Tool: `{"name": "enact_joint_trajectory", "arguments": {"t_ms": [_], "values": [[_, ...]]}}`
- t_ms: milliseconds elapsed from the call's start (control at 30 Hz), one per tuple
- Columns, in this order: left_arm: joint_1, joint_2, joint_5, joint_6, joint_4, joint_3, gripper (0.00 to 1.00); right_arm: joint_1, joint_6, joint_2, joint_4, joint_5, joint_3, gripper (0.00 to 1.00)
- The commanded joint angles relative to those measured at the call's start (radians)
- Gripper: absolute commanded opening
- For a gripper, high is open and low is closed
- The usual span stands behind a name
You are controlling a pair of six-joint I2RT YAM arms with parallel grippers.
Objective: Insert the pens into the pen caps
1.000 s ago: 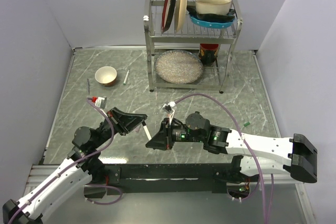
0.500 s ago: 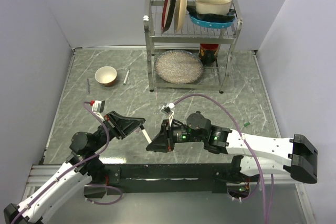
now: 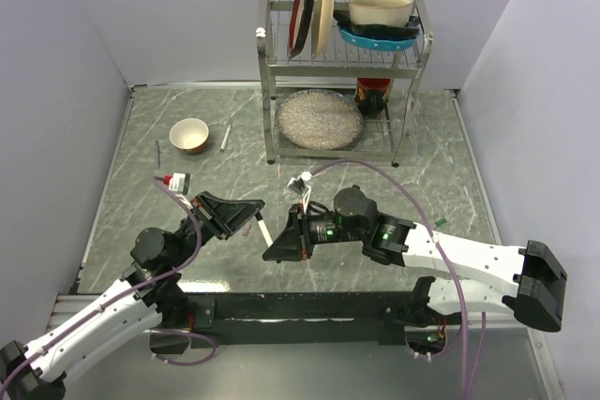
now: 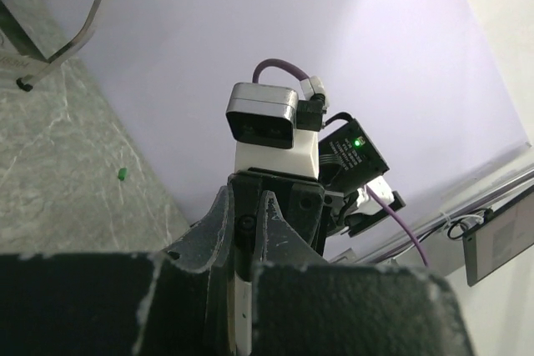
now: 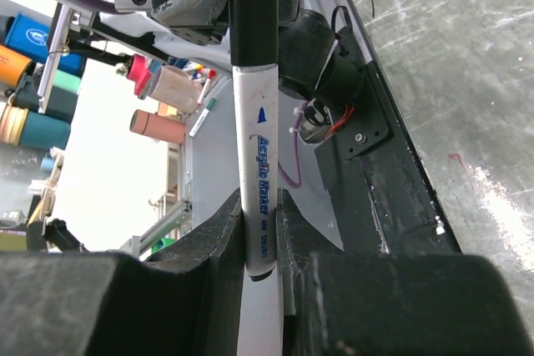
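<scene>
- Two claws met tip to tip above the near desk (image 3: 422, 175), and your right claw (image 3: 274, 250) was clamped on a white pen (image 5: 259, 198) by its printed barrel.
- Your left claw (image 3: 251, 213) was closed around that pen's other end, which showed dark in the right wrist view.
- A small green cap (image 3: 439, 222) lay on the desk off to the right, well apart from both claws.
- Farther back, a second pen (image 3: 225, 138) lay just beside a bowl (image 3: 189, 135).
</scene>
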Motion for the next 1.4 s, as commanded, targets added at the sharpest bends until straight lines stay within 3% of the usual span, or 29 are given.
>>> {"name": "enact_joint_trajectory", "arguments": {"t_ms": [0, 67, 200, 267, 400, 500, 633, 733, 933, 1167, 1300, 1367], "values": [[-0.120, 0.059, 0.337, 0.008, -0.158, -0.043, 0.01, -0.106, -0.030, 0.009, 0.312, 0.253, 0.168, 0.00], [-0.138, 0.060, 0.320, 0.003, -0.158, -0.037, 0.01, -0.118, -0.060, 0.000, 0.319, 0.274, 0.151, 0.00], [-0.172, 0.079, 0.274, 0.084, -0.351, 0.038, 0.01, -0.175, -0.062, -0.005, 0.316, 0.265, 0.167, 0.00], [-0.173, 0.101, 0.312, 0.057, -0.252, 0.015, 0.01, -0.186, -0.074, 0.004, 0.294, 0.273, 0.193, 0.00], [-0.189, 0.166, 0.300, 0.106, -0.296, 0.017, 0.01, -0.213, -0.097, 0.032, 0.303, 0.276, 0.219, 0.00], [-0.199, 0.175, 0.297, 0.087, -0.220, -0.017, 0.01, -0.241, -0.096, 0.055, 0.282, 0.273, 0.243, 0.00], [-0.224, 0.262, 0.265, 0.147, -0.301, 0.027, 0.01, -0.247, -0.145, 0.084, 0.268, 0.284, 0.283, 0.00], [-0.247, 0.283, 0.276, 0.152, -0.258, 0.014, 0.01, -0.272, -0.159, 0.118, 0.259, 0.285, 0.315, 0.00], [-0.253, 0.245, 0.261, 0.175, -0.287, 0.003, 0.01, -0.333, -0.122, 0.149, 0.329, 0.241, 0.296, 0.00], [-0.253, 0.175, 0.120, 0.216, -0.416, 0.050, 0.01, -0.347, -0.087, 0.136, 0.386, 0.167, 0.231, 0.00], [-0.252, 0.247, 0.016, 0.268, -0.525, 0.179, 0.01, -0.348, -0.087, 0.199, 0.345, 0.066, 0.268, 0.00], [-0.253, 0.290, -0.028, 0.288, -0.565, 0.254, 0.01, -0.348, -0.071, 0.196, 0.383, 0.020, 0.225, 0.07]]}}
